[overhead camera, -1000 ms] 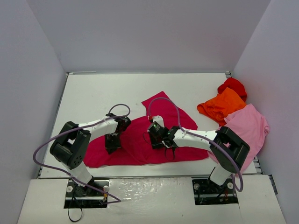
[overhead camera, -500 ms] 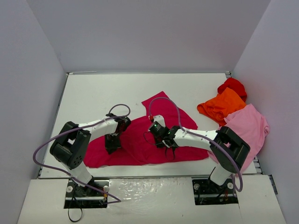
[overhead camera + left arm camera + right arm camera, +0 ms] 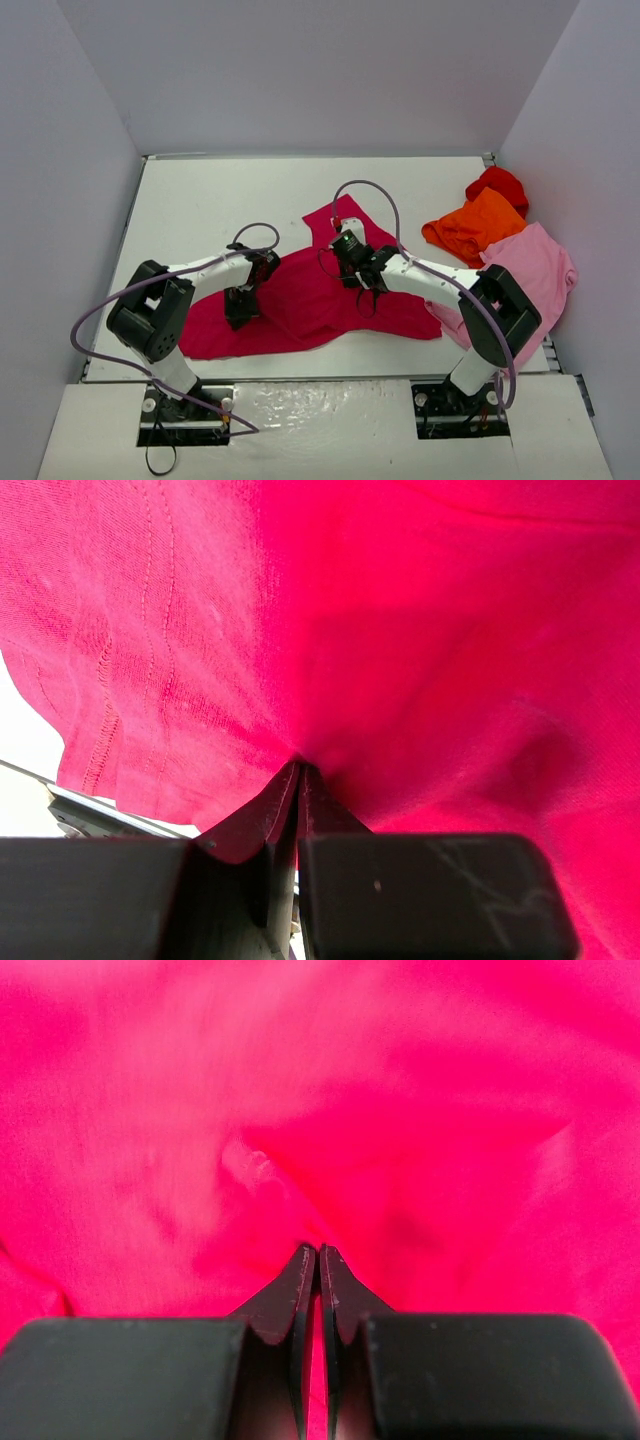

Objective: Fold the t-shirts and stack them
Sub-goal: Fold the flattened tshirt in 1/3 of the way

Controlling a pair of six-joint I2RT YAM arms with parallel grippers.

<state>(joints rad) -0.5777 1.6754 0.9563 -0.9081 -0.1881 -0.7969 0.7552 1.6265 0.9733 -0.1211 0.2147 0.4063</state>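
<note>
both pinched shut on the crimson t-shirt [image 3: 300, 300]: left gripper [image 3: 300, 780] and right gripper [image 3: 318, 1260]. cloth bunches right at the tips and spreads out ahead of them. the bites look thin, so a hard pull could slip the fabric out or skew the fold.

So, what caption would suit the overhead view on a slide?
Both arms' jaws pinch the crimson t-shirt on the white table; orange shirt, red shirt and pink shirt wait at right.

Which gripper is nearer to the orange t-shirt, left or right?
Right. The right gripper pinches the crimson t-shirt left of the orange t-shirt; the left gripper holds that shirt much farther left.
</note>
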